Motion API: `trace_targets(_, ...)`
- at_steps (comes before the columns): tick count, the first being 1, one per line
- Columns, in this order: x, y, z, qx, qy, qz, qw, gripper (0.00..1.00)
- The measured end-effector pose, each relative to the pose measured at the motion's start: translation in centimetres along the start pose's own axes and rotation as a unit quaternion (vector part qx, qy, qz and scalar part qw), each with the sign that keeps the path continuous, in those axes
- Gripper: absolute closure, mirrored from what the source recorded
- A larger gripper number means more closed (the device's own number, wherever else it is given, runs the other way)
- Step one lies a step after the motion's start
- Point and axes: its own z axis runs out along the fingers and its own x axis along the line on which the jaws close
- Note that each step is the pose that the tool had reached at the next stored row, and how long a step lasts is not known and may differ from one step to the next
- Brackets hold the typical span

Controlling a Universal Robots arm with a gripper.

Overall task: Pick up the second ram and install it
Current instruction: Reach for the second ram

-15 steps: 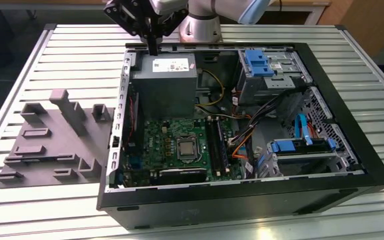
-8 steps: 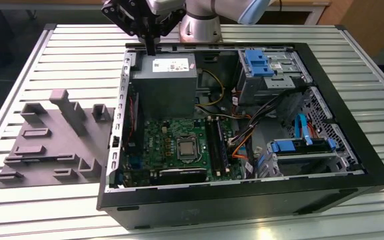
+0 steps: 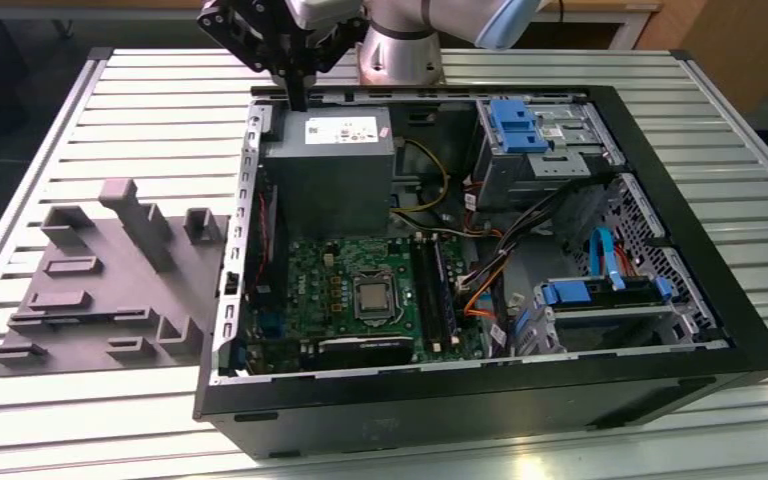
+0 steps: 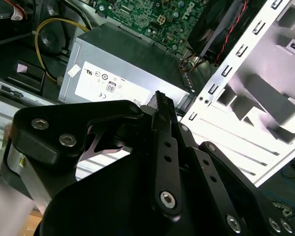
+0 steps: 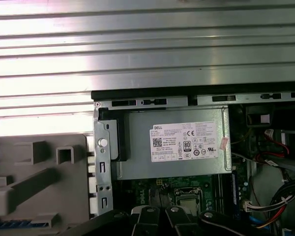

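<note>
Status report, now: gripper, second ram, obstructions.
Gripper above the power supply, inside the case. Second ram: not held. Loose cables beside the motherboard slots.

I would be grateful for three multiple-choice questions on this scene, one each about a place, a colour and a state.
1. The gripper hangs: A) above the power supply B) over the grey fixture C) over the table's near edge.
2. The drive brackets are: A) red B) blue C) yellow.
3. The computer case is: A) closed B) standing upright C) lying with its side open.
Answers: A, its tip sits above the supply's far end; B, they show blue in the exterior view; C, the motherboard lies exposed.
</note>
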Motion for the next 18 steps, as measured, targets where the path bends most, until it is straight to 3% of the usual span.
trace_targets(18, 0.88, -0.07, -0.02, 0.0000, 0.0000, 0.000, 1.0000, 0.89)
